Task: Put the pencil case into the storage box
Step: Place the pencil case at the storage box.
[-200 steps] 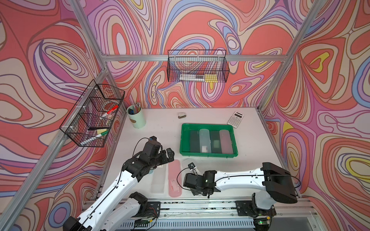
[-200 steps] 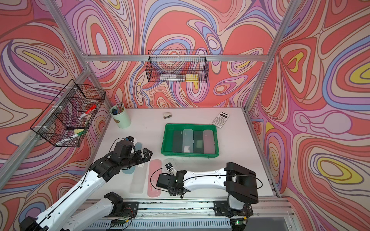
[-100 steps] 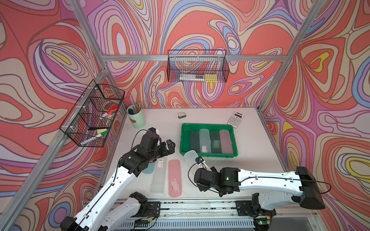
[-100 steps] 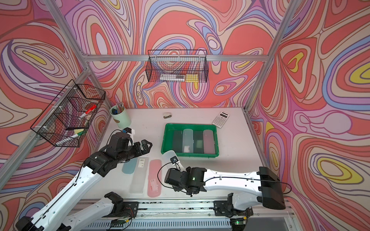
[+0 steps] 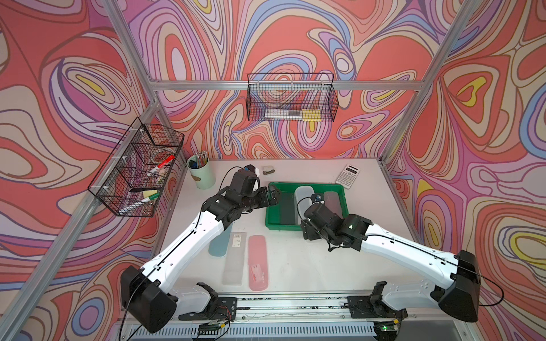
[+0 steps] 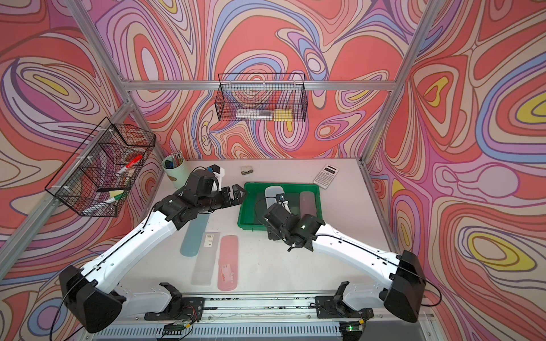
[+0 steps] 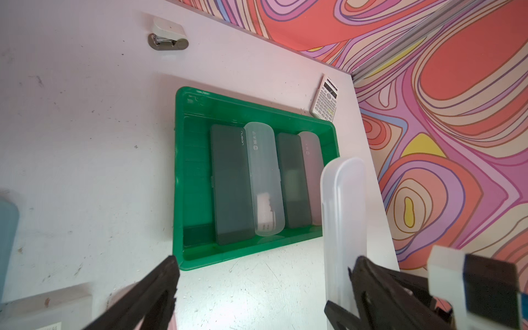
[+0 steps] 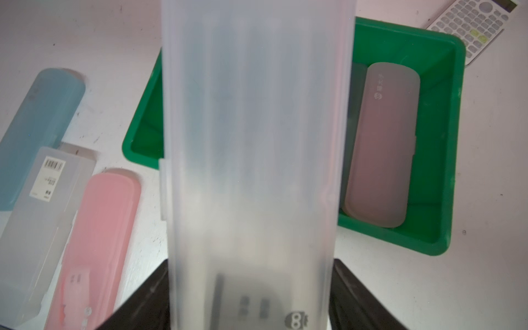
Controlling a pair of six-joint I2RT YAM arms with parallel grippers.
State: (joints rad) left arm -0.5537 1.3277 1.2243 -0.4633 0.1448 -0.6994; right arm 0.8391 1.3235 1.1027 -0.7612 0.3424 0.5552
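Note:
My right gripper (image 8: 248, 288) is shut on a frosted white pencil case (image 8: 251, 137), held lengthwise above the middle of the green storage box (image 5: 274, 226). In a top view this held case (image 5: 302, 195) sticks out past the right gripper (image 5: 308, 211) over the box. Inside the box lie a dark case (image 7: 231, 185), a clear case (image 7: 264, 183), another dark case (image 7: 293, 183) and a mauve one (image 8: 383, 143). My left gripper (image 5: 272, 194) stands open and empty at the box's left rim (image 7: 178, 171); the held case (image 7: 343, 214) rises beside its finger.
On the table in front lie a blue case (image 5: 220, 242), a clear case with a barcode (image 5: 236, 259) and a pink case (image 5: 257, 262). A calculator (image 5: 348, 176), stapler (image 5: 268, 170) and pen cup (image 5: 201, 174) stand at the back. Wire baskets (image 5: 139, 168) hang on the walls.
The right arm lifted the white case from the table's front and carried it back over the green box. The left arm swung back and right to the box's left rim.

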